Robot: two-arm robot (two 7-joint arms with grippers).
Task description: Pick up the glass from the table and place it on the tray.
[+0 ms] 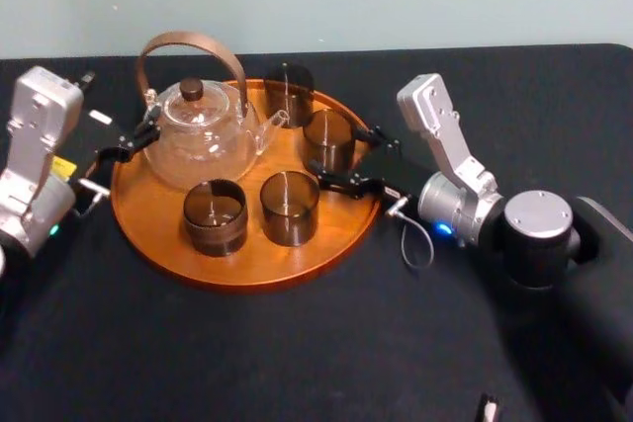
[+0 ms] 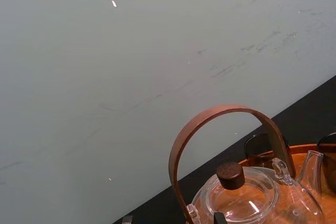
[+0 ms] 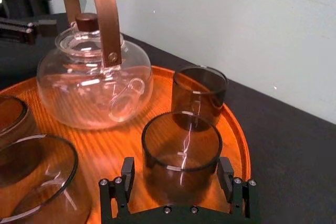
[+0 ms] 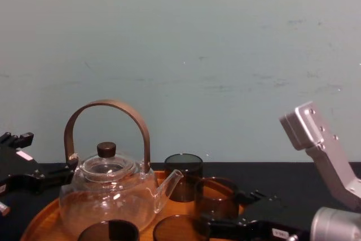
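Table (image 1: 297, 343) | right gripper (image 1: 348, 157) fingers (image 1: 336, 182) flank glass (image 1: 328, 138) on tray (image 1: 247, 269) | left gripper (image 1: 131, 148) beside teapot (image 1: 203, 135)

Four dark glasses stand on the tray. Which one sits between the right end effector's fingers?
The glass by the tray's right rim, beside the teapot's spout; the open right end effector straddles it. The left end effector is beside the teapot.

The glass (image 1: 328, 138) is a short, smoky-dark, see-through tumbler. It stands upright and empty on the right side of the tray (image 1: 247, 266), just inside the rim. The tray is large, round, orange-brown wood with a low raised rim, and it lies flat.
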